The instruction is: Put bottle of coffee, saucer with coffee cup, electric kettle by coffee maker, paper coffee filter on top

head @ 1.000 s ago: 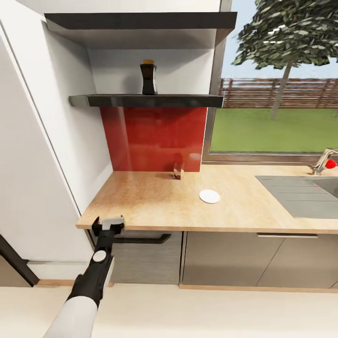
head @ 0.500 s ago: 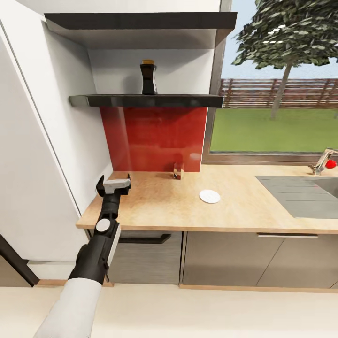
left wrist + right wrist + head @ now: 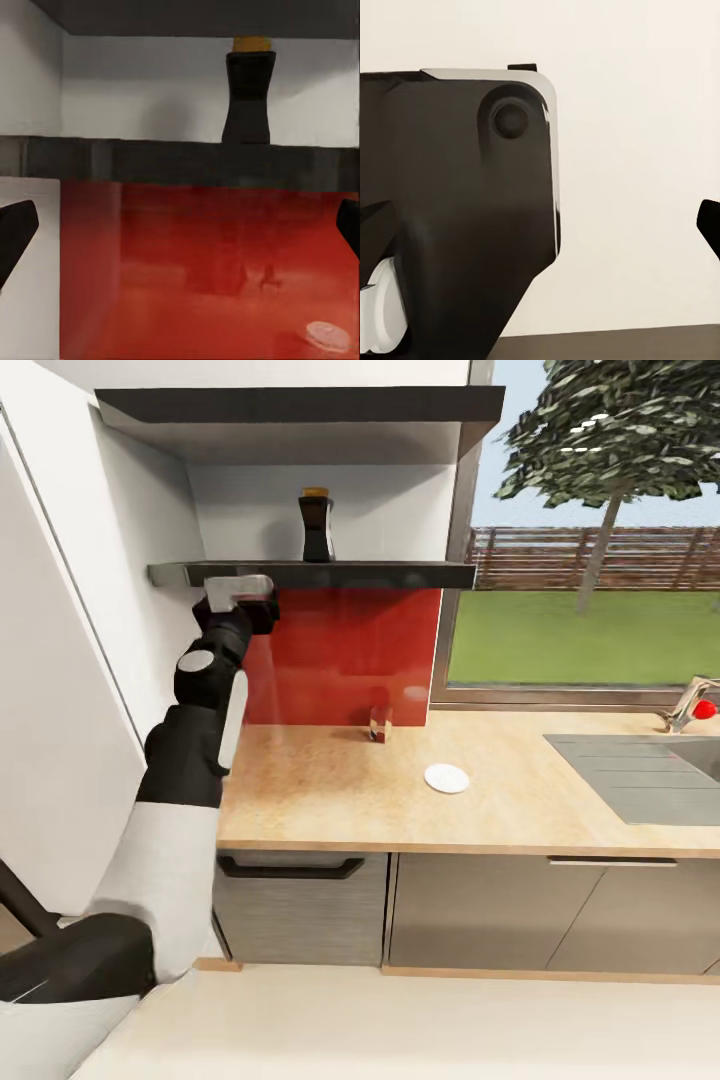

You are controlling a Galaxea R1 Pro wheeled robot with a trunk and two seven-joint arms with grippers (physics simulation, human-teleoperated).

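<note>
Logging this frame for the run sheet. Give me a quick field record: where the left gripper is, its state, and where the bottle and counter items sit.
left gripper: raised to the front edge of the lower shelf, left of the bottle
left gripper state: open, holding nothing
bottle: dark with an orange cap, upright on the lower shelf, untouched
small white disc: flat on the countertop
small object by backsplash: on the countertop, too small to identify
sink: set into the countertop at right
</note>
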